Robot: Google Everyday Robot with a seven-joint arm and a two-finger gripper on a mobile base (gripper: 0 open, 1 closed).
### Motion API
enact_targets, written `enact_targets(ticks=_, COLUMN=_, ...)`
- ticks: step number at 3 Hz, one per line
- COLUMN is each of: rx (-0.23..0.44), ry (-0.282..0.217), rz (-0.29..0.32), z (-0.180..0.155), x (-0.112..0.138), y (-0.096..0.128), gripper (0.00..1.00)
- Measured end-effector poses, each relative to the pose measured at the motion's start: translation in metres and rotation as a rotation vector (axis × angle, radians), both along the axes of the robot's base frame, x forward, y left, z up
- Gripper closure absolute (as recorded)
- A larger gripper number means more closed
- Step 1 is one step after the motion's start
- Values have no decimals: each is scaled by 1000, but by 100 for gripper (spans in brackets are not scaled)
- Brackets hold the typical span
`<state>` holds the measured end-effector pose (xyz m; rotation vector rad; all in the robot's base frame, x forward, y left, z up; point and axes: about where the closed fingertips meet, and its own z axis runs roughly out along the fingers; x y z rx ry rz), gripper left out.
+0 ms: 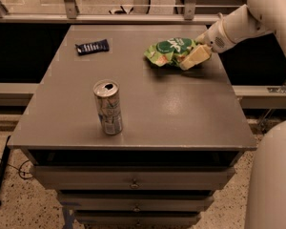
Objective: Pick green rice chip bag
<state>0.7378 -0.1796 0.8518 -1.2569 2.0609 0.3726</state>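
The green rice chip bag [169, 50] lies crinkled on the far right part of the grey table [181, 109], with its dark green oval logo facing up. My gripper [195, 56] comes in from the right on a white arm [238, 25]. It rests over the bag's right end, touching or overlapping it. The bag sits on the table surface.
A silver drink can [108, 107] stands upright, opened, at the front left of the table. A small dark blue wrapper [92, 46] lies at the far left. Drawers [133, 180] are below the tabletop. A rail and a dark gap run behind the table.
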Motion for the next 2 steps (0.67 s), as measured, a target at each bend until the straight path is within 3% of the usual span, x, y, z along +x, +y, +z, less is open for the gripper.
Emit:
enact_targets(ticks=1, rx=22, ry=29, rz=-18, z=22, x=-5, y=1, gripper=64)
enact_targets(ticks=2, rx=69, ry=26, rz=-11, z=57, x=-29, y=1, gripper=88)
